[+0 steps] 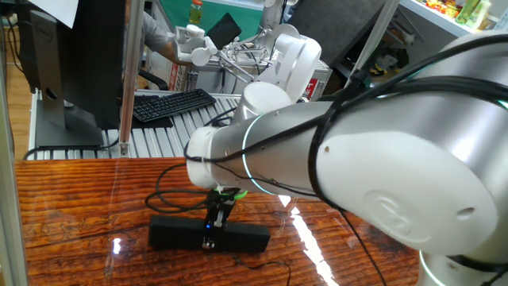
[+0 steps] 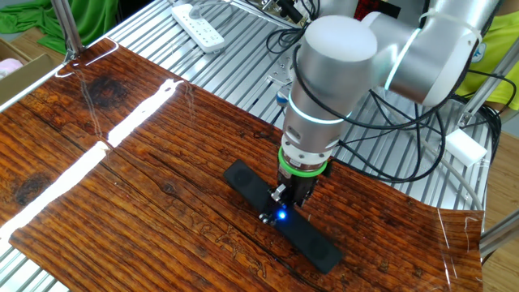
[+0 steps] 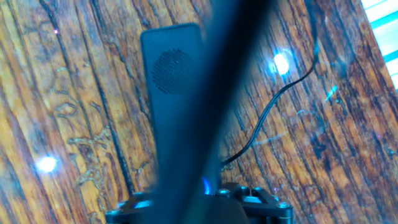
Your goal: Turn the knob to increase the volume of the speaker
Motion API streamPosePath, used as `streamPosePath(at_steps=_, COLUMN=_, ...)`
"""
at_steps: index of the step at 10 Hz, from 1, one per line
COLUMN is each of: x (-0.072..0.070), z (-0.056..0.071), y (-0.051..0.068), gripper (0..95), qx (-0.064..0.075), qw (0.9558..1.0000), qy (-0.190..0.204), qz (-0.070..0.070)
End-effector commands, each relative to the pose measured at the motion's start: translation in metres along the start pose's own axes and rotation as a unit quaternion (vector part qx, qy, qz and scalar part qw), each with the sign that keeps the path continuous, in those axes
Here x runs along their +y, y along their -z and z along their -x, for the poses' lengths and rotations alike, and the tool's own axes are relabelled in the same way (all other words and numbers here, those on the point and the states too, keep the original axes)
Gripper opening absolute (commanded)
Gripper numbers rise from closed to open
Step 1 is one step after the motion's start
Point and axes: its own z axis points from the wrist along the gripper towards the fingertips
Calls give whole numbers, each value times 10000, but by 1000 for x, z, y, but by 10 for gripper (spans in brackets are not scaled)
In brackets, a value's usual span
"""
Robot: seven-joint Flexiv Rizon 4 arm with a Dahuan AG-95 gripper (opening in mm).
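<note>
Gripper (image 2: 281, 212), two-finger on white Flexiv arm w/ green ring at wrist, is down at mid-length of long matte-black soundbar speaker (image 2: 243, 183), right at small round blue-lit knob (image 2: 281, 215). Fingertips sit on either side of the blue glow, but contact is too small to confirm in either fixed view, so can't tell if clamped on the knob or just alongside.

Other fixed view: speaker lies flat on glossy dark-red wood-grain tabletop (image 2: 122, 186), long axis running approx 10 to 4 o'clock, gripper coming straight down on its centre. Black arm cables (image 2: 389, 122) loop at 2 o'clock of the gripper. White power strip (image 2: 199, 28) on ribbed metal surface, far off at 11 o'clock.

One fixed view: speaker (image 1: 171, 234) runs approx 9 to 3 o'clock, gripper (image 1: 214, 225) on its middle, blue dot of knob (image 1: 208, 226) just visible. Thin black cable (image 1: 171, 199) curls on the wood at 11 o'clock of the speaker. Black keyboard (image 1: 171, 103) well apart at 12 o'clock, off the wood.

Hand view: blurred dark bar crosses frame diagonally; speaker end w/ round perforated grille (image 3: 173, 70) at 12 o'clock, thin cable (image 3: 273, 106) at 2 o'clock, blue glow (image 3: 206, 184) near bottom centre.
</note>
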Motion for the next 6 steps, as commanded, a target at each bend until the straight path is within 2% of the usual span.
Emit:
streamPosePath(at_steps=1, x=-6, z=-1, y=7, gripper=950, qx=109, qw=9999, qy=61, qz=-50)
streamPosePath(at_steps=4, x=-7, z=-2, y=9, gripper=950, qx=64, qw=9999, qy=129, qz=-92)
streamPosePath(at_steps=6, x=-7, z=-2, y=10, gripper=950, qx=36, qw=9992, qy=370, qz=-147)
